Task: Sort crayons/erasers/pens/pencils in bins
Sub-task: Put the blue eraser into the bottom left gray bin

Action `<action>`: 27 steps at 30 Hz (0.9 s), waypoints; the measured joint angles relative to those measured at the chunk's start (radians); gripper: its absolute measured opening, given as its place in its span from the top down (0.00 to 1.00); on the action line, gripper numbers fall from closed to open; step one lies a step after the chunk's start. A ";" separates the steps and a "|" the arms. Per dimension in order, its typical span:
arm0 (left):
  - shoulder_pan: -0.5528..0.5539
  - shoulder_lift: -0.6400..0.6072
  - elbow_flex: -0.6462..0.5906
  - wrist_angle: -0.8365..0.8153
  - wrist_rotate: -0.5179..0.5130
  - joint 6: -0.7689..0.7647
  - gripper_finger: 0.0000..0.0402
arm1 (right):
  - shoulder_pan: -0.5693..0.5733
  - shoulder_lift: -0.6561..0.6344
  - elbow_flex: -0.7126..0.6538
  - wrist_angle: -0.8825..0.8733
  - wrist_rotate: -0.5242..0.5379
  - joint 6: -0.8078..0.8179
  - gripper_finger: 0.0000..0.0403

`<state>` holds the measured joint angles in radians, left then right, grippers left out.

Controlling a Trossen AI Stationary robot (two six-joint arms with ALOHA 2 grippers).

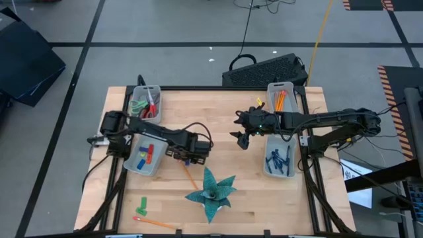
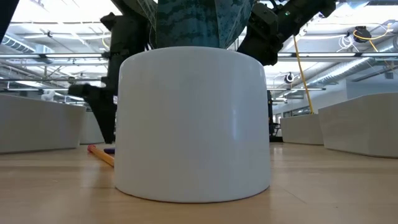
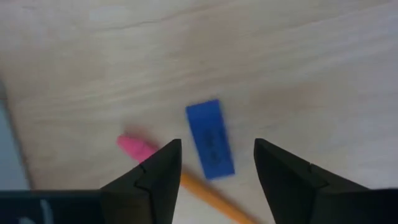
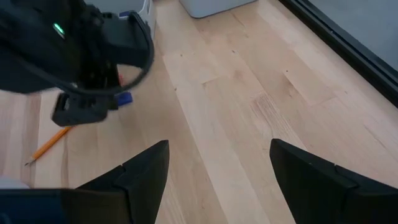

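Four translucent grey-white plastic bins (image 1: 289,166) stand on the wooden table (image 1: 264,198): two at nine o'clock, two at three o'clock. The upper right one holds the orange pencils (image 1: 279,100), the lower right the dark blue pens (image 1: 278,160). The left gripper (image 3: 217,163) hangs low near centre, fingers spread around a small blue rectangular eraser (image 3: 211,139), not gripping; one pink-tipped orange pencil (image 3: 140,148) lies beside it. The right gripper (image 4: 219,163) hovers at one o'clock, agape, empty.
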<state>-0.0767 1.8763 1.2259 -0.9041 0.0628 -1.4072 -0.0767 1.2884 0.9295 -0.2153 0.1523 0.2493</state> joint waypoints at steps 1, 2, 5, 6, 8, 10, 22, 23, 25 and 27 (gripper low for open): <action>0.001 0.012 0.000 0.003 0.001 0.009 0.51 | 0.000 0.000 0.000 0.000 0.000 0.000 0.33; 0.004 0.023 0.000 0.007 0.002 0.011 0.52 | 0.000 0.000 0.000 0.000 0.000 0.000 0.33; 0.012 0.046 0.001 0.039 0.017 0.026 0.56 | 0.000 0.000 0.000 0.000 0.001 0.000 0.33; 0.016 0.053 0.001 0.042 0.025 0.029 0.57 | 0.000 0.000 0.000 0.000 0.001 0.000 0.33; 0.021 0.060 0.004 0.045 0.040 0.039 0.59 | 0.000 0.000 0.000 -0.002 0.001 0.000 0.33; 0.021 0.062 0.004 0.050 0.042 0.055 0.61 | 0.000 0.000 0.000 -0.003 0.001 0.000 0.33; 0.022 0.063 0.002 0.087 0.042 0.071 0.85 | 0.000 0.000 0.000 -0.007 0.002 -0.001 0.33; 0.022 0.060 0.002 0.088 0.042 0.074 0.85 | 0.000 0.000 0.000 -0.007 0.002 -0.002 0.33; 0.022 0.056 0.001 0.089 0.035 0.081 0.85 | 0.000 0.000 0.000 -0.007 0.002 -0.005 0.33; 0.022 0.042 -0.002 0.088 0.024 0.082 0.84 | 0.000 0.000 0.000 -0.007 0.002 -0.007 0.33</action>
<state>-0.0551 1.9182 1.2238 -0.8158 0.0870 -1.3252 -0.0769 1.2881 0.9295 -0.2226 0.1547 0.2428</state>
